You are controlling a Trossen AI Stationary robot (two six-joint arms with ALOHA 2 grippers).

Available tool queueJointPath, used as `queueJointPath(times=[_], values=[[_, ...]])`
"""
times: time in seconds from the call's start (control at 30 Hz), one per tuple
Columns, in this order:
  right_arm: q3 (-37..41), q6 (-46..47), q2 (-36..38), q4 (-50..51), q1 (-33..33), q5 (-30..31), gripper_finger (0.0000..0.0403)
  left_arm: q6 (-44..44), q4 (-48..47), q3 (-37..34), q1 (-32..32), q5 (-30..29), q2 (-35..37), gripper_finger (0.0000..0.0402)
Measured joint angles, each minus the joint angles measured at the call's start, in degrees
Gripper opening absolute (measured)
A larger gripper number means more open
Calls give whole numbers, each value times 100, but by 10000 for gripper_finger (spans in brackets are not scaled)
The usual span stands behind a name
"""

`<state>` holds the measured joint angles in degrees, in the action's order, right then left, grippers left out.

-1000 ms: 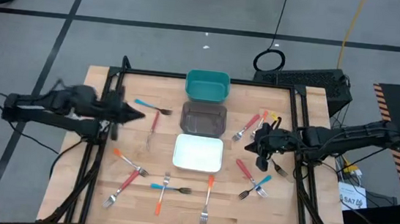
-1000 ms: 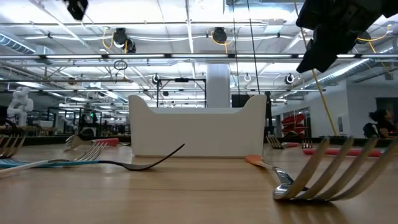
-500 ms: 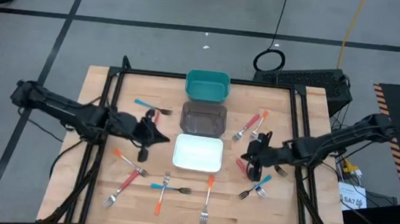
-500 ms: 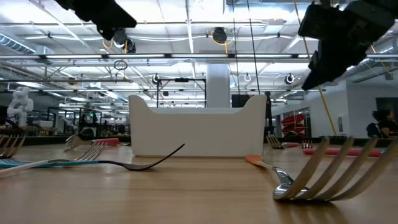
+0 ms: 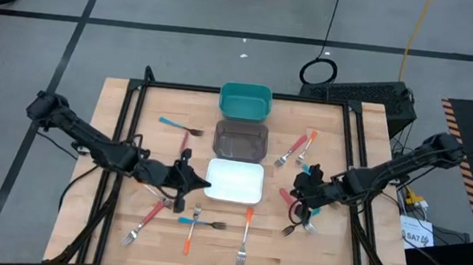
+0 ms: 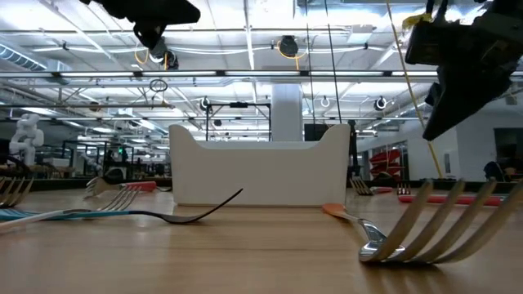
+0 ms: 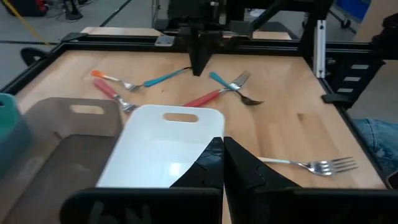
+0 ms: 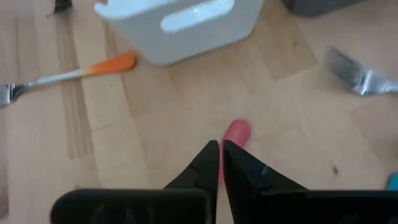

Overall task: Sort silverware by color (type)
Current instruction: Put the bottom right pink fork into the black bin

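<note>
The left arm has swung in toward the white bin (image 5: 234,182) over the last second; the left gripper (image 5: 180,198) now hangs by the bin's left edge, fingers pressed together and empty; the right gripper (image 8: 220,154) has dropped over the red fork (image 8: 235,133) right of the bin, fingers nearly together with the handle just ahead, not pinched; forks still lie scattered on the table (image 5: 329,254), all three bins look empty; sorting seems barely begun.

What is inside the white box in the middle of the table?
Nothing shows inside the white bin: from above its bottom is bare, and the forks lie around it. The left wrist view hides only its near corner behind the left gripper.
</note>
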<state>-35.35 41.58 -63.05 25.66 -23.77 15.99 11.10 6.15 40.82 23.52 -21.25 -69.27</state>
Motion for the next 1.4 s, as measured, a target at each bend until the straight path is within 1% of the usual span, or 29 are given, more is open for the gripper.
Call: queueJointPath(times=[0.07,0.17,0.27,0.33,0.43,0.67,0.73,0.83,0.97,1.13,1.3,1.4], values=[[0,132,0,29,-110,-126,29,28,120,0,121,-88,-93,1],[0,312,-38,58,-289,-126,39,55,264,0,241,-180,-211,1],[0,351,-184,112,-419,-143,53,67,414,0,293,-195,-322,1],[0,387,-314,89,-473,-268,67,66,465,0,293,-195,-382,1],[0,487,-504,89,-561,-292,99,62,486,0,274,-195,-429,1],[0,561,-897,65,-579,-242,190,189,471,0,293,-197,-436,1],[0,488,-1027,65,-579,-174,208,213,472,0,337,-197,-436,1],[0,342,-1227,-32,-595,-85,224,230,474,0,367,-218,-436,1],[-2,-6,-1493,-276,-599,-85,227,307,477,0,361,-246,-436,1],[-18,138,-1807,-277,-595,-81,214,290,479,0,363,-252,-436,1],[-31,313,-2070,-312,-595,-79,192,176,490,0,351,-256,-436,1],[-33,450,-2150,-293,-595,-74,167,144,490,0,350,-283,-436,1]])
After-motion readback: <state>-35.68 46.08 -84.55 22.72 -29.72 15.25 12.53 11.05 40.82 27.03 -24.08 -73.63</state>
